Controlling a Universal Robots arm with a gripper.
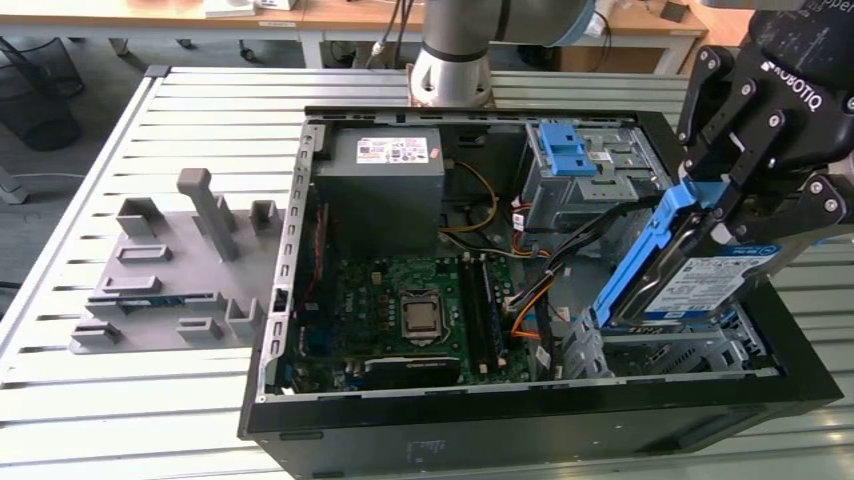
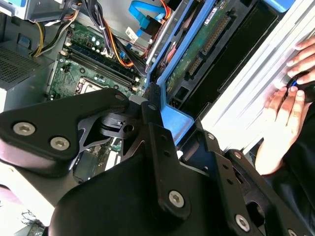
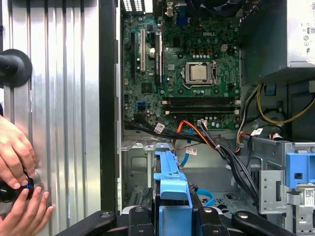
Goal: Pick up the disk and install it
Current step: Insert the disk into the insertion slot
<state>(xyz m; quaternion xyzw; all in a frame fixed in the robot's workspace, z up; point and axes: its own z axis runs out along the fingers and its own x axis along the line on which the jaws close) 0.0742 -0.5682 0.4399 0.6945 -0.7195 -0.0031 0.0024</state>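
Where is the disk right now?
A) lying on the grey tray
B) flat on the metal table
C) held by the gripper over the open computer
C: the gripper is shut on the blue frame of the disk, holding it tilted over the open computer case.

The black robot hand (image 1: pixel 707 215) was cut off by the exterior view's right edge and covered the upper end of the flat silver-metal disk in a blue plastic frame (image 1: pixel 701 285). A person's fingers (image 3: pixel 17 155), cropped at the first wrist view's edge, half-hid a small black object (image 3: pixel 9 191).
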